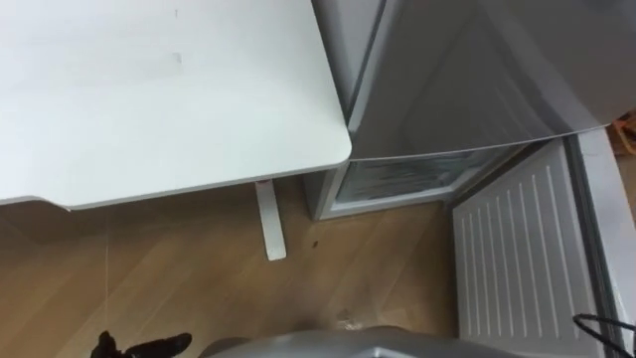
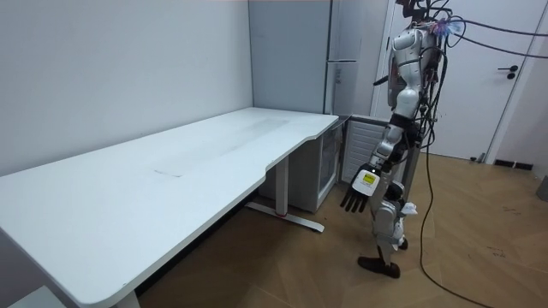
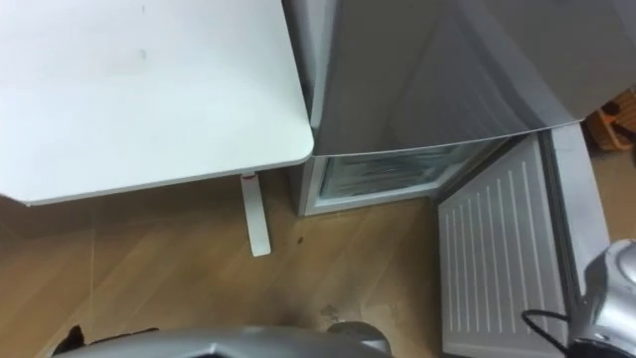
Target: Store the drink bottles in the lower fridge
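The grey fridge (image 1: 447, 80) stands right of the table, and I stand in front of it. Its lower compartment (image 1: 407, 181) is open, showing pale shelves inside. The lower door (image 1: 517, 259) is swung out to my right, its ribbed white inner side facing up in the eye views. My left hand (image 2: 358, 197) hangs at my side with relaxed, straight fingers and holds nothing; its dark fingertips (image 1: 139, 347) show at the bottom left of the left eye view.
A large white table (image 1: 149, 89) fills the left, its corner close to the fridge, with a white leg (image 1: 268, 221) on the wood floor. In the room view a closed white door (image 2: 505, 85) stands behind me.
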